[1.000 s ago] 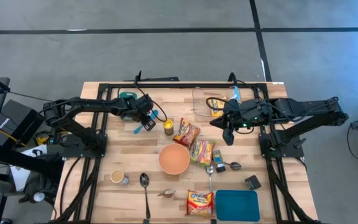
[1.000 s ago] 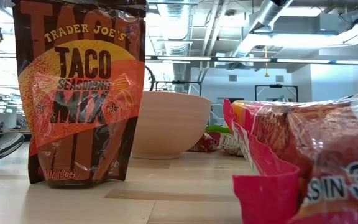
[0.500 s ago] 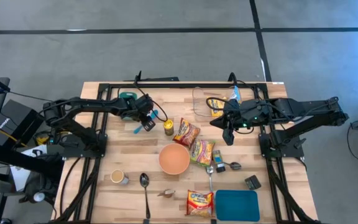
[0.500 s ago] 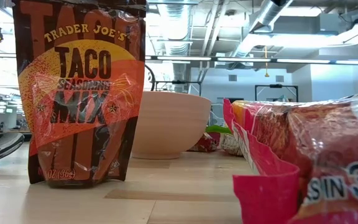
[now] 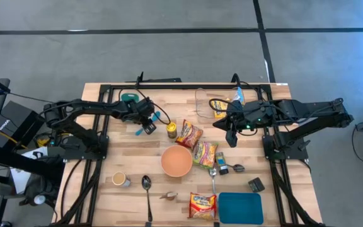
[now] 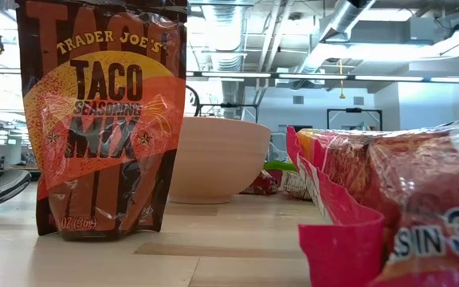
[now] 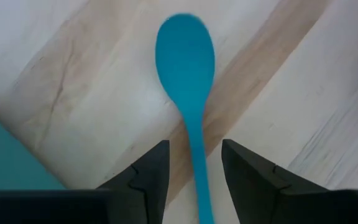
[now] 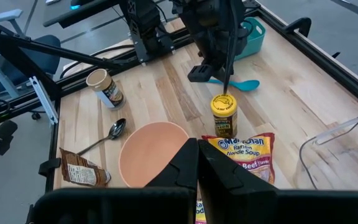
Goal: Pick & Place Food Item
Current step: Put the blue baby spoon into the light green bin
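Note:
A blue spoon (image 7: 187,65) lies flat on the wooden table, also seen in the right wrist view as the blue spoon (image 8: 244,84). My left gripper (image 7: 194,180) (image 5: 148,125) points steeply down over it, open, one finger on each side of the spoon's handle with wood showing in both gaps. A yellow-lidded jar (image 5: 171,130) stands upright just right of the spoon. Ramen packets (image 5: 189,133) (image 5: 205,154) lie beside the orange bowl (image 5: 176,161). My right gripper (image 8: 197,171) (image 5: 232,140) hovers shut, high above the table's right half, holding nothing.
A clear container (image 5: 214,104) sits at the far right, a teal bowl (image 5: 130,98) at the far left. Near the front are a tan-lidded jar (image 5: 120,179), a metal spoon (image 5: 147,189), a taco mix packet (image 6: 102,119), a third ramen packet (image 5: 202,205) and a teal board (image 5: 240,208).

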Robot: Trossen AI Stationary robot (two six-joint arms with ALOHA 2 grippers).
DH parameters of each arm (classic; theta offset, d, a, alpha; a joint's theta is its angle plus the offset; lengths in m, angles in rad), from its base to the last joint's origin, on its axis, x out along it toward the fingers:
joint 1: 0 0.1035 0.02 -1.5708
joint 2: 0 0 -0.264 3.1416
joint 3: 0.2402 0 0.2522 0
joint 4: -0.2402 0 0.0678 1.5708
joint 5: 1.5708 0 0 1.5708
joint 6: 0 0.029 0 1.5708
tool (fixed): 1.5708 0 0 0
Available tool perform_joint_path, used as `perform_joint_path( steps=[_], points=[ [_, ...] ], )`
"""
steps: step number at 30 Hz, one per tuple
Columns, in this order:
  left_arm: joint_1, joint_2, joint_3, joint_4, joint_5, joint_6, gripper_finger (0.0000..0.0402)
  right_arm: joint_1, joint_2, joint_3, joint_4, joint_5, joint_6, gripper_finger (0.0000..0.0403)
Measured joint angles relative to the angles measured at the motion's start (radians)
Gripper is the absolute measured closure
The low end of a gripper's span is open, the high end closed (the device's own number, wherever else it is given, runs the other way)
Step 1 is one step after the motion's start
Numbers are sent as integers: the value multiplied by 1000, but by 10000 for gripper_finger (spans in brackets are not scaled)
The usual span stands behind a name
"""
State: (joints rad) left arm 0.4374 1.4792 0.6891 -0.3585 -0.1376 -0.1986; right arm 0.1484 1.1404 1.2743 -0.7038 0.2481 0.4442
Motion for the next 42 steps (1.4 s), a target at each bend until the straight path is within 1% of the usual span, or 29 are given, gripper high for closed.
perform_joint_path(
  steps=[3, 10, 23, 27, 38, 42],
  points=[
    [0, 0, 0, 27, 6, 0, 262, 0, 0, 0, 0, 0, 0, 401],
    [0, -9, 0, 26, 11, -12, 262, 0, 0, 0, 0, 0, 1, 401],
    [2, -19, 0, 39, -32, -52, 262, 0, 0, 0, 0, 0, 1, 401],
    [2, -19, 0, 39, -13, -53, 262, 0, 0, 0, 0, 0, 1, 401],
    [2, -19, 0, 39, -12, -79, 262, 0, 0, 0, 0, 0, 1, 401],
    [1, -4, 1, 40, 13, -80, 262, 0, 0, 0, 1, 0, 1, 401]
  ],
)
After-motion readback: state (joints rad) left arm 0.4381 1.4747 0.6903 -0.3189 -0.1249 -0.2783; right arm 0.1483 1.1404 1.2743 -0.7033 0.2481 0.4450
